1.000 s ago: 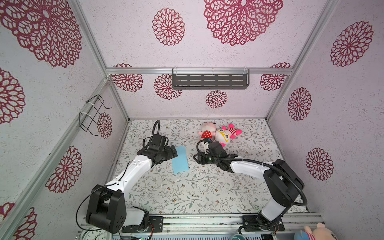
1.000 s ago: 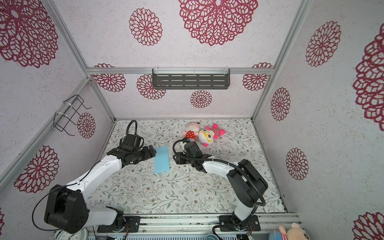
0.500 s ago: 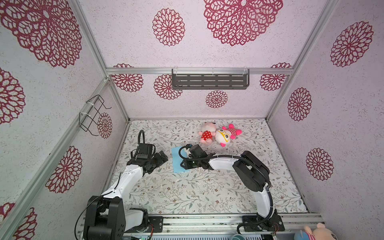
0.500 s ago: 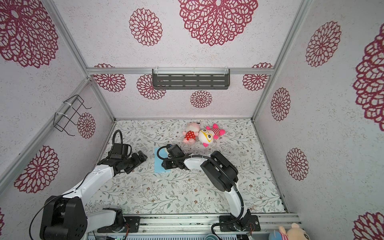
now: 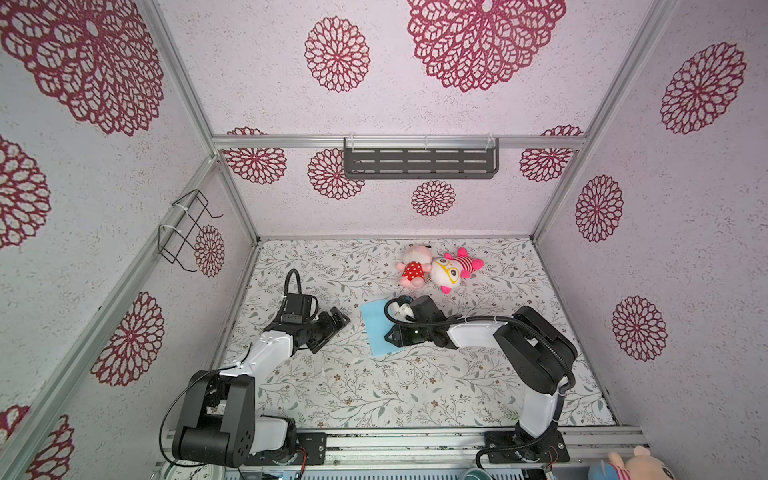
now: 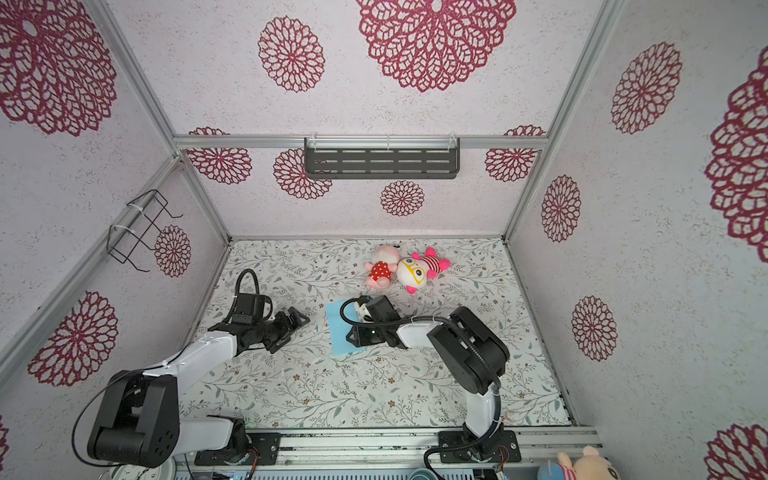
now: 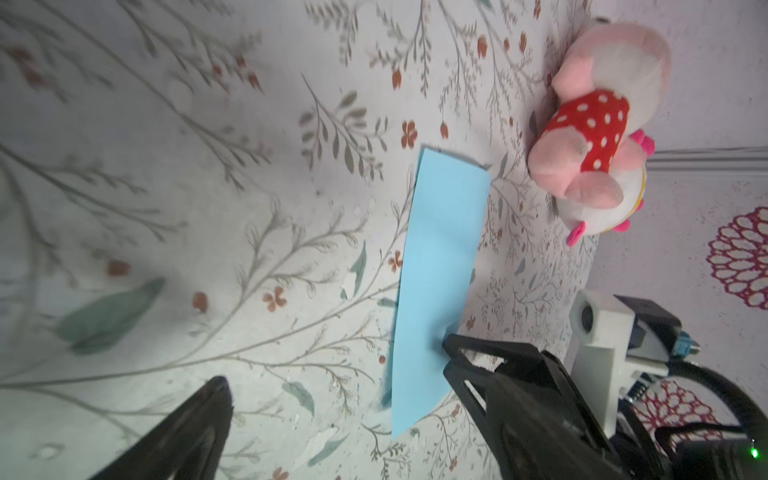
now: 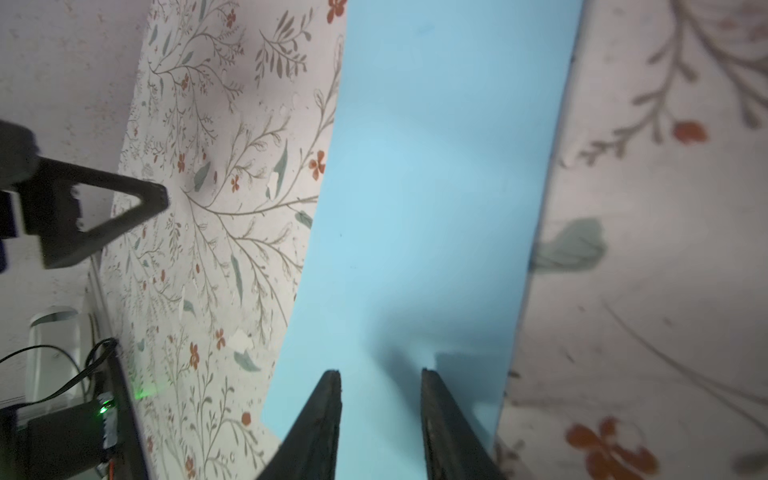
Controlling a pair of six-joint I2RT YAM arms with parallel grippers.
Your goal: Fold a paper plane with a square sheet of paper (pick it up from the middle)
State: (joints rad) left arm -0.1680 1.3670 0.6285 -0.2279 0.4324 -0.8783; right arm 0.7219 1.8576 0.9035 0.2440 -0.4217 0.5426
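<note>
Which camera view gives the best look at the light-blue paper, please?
The left wrist view: the light-blue paper lies almost wholly in frame, only one corner behind the right claw. The right wrist view is closer but crops it. In both top views it is small, partly hidden by the right arm.

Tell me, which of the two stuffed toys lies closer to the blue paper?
The pink toy in the red white-dotted dress, just past a corner of the paper. The toy with yellow glasses lies on its far side.
</note>
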